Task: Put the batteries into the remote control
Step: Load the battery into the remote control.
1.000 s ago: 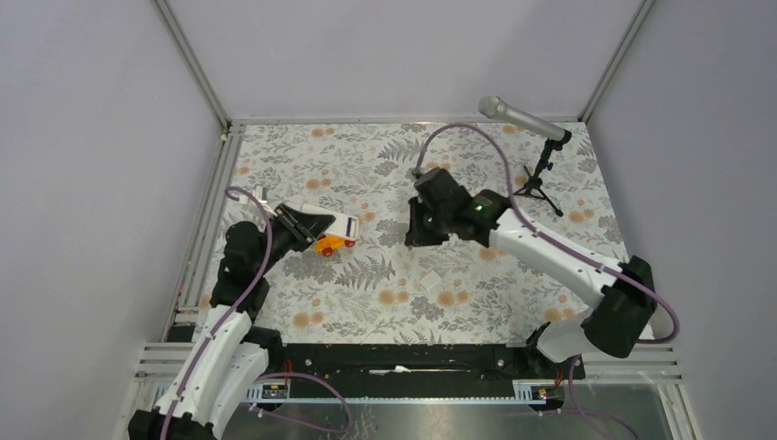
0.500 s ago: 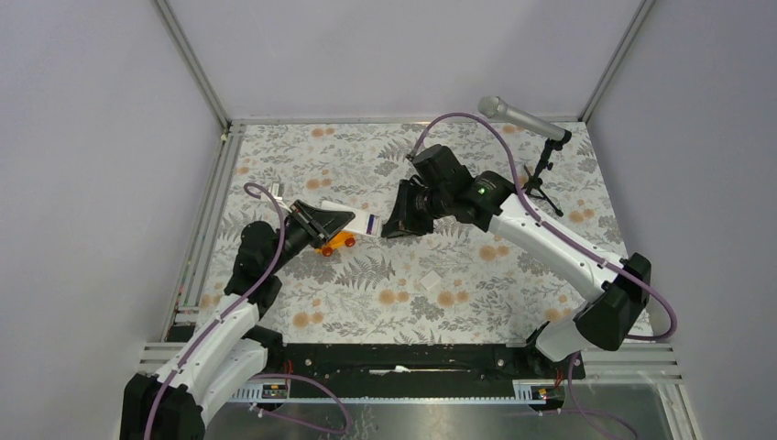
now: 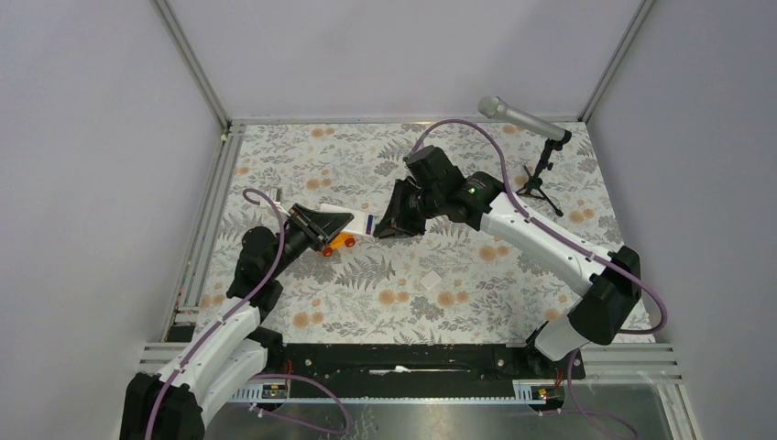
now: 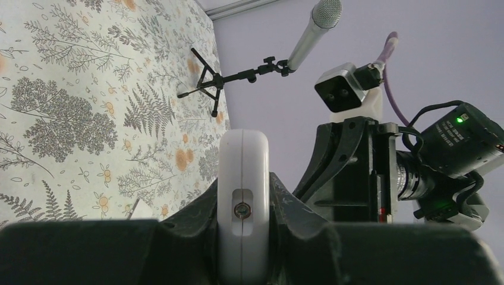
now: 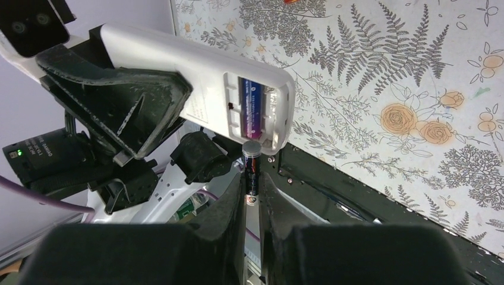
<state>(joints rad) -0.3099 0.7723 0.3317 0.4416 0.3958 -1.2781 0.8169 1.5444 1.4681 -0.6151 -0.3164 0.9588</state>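
My left gripper is shut on the white remote control, holding it edge-up above the table; the left wrist view has its narrow end sticking up between the fingers. In the right wrist view the remote's plain back faces me with the battery bay uncovered, and a blue-purple battery lies in one slot. My right gripper is shut on the dark battery, whose flat end sits just below the bay's open slot. From above, the right gripper is at the remote's free end.
An orange toy car lies on the floral table under the remote. A small flat white square piece lies nearer the front. A microphone on a black tripod stands at the back right.
The left arm has carried the remote slightly rightward, still above the toy car. The right gripper has swung left and turned toward the remote's end, closing most of the gap between them.
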